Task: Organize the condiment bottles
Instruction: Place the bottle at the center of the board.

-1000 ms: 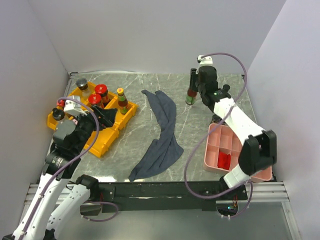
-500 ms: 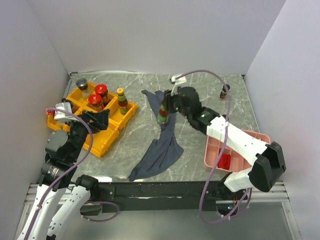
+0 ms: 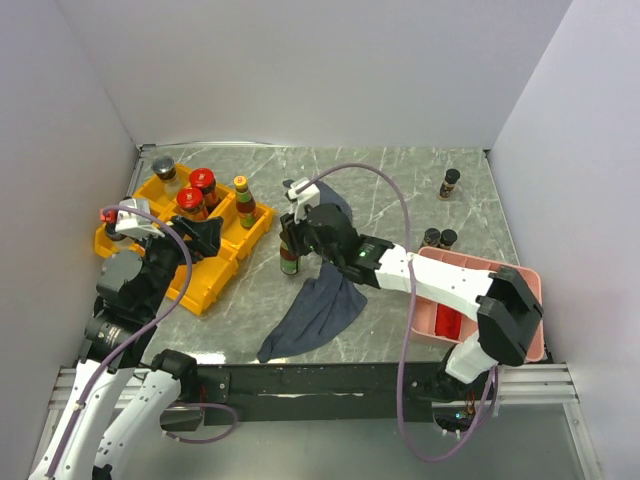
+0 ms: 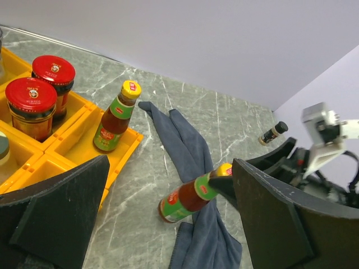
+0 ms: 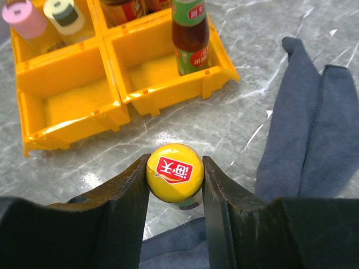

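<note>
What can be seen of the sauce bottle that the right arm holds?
The sauce bottle is slim, with dark red sauce, a green-and-red label and a yellow cap bearing a red logo. The right tool is shut on its cap. It hangs low over the table, between the yellow bins and the grey-blue cloth; whether its base touches is unclear.

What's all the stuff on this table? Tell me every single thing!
yellow bins: one joined set, yellow, left side of the table
jars: two, red lids, in the back bins
sauce bottles: two, yellow caps; one upright in a bin, one held upright beside the cloth
shakers: three, silver, pink and pale-yellow caps, in the bins
tiny bottles: three, dark caps, right side
cloth: one, grey-blue, middle
pink tray: one, near right, red packets inside
left gripper: open, above the bins
right gripper: shut on the held bottle's cap
</note>
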### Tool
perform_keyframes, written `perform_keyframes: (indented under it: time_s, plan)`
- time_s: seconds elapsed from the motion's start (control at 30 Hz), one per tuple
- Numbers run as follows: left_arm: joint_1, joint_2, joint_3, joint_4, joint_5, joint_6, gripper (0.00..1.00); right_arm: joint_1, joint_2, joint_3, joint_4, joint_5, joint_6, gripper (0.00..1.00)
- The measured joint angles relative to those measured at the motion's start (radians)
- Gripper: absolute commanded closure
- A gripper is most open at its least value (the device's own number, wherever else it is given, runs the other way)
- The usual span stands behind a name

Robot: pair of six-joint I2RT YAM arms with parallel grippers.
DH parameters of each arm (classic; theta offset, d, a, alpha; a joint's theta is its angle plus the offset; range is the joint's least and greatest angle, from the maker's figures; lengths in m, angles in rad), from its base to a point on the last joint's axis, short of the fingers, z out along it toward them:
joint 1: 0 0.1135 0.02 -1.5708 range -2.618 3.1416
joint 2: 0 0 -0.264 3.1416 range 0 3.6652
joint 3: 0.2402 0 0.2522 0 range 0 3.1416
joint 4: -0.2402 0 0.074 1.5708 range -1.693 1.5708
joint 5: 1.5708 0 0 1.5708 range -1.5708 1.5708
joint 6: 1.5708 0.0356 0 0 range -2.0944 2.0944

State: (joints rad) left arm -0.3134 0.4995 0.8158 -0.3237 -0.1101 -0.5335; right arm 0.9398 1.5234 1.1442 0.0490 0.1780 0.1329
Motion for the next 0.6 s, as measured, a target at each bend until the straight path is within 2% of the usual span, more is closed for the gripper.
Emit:
perform_keyframes:
  time_s: [0.1,0.23,0.3,0.37,0.5,0.53,0.6]
  plan:
    - [0.001,0.0,0.0,0.0,0.0,0.0,0.03,0.017,0.027,-0.006,0.023,0.014,-0.01,0.95]
    - [0.002,0.0,0.0,0.0,0.001,0.0,0.03,0.043,0.046,-0.03,0.064,0.055,-0.038,0.8]
    - [0.003,0.0,0.0,0.0,0.001,0.0,0.03,0.056,0.056,-0.039,0.083,0.074,-0.045,0.76]
    - [0.003,0.0,0.0,0.0,0.001,0.001,0.03,0.064,0.069,-0.043,0.093,0.087,-0.049,0.63]
    - [0.003,0.0,0.0,0.0,0.002,0.002,0.03,0.071,0.085,-0.047,0.118,0.101,-0.048,0.5]
    - [0.003,0.0,0.0,0.0,0.002,0.002,0.03,0.071,0.085,-0.047,0.118,0.105,-0.048,0.41]
    - [0.003,0.0,0.0,0.0,0.001,0.002,0.03,0.071,0.085,-0.047,0.124,0.116,-0.045,0.33]
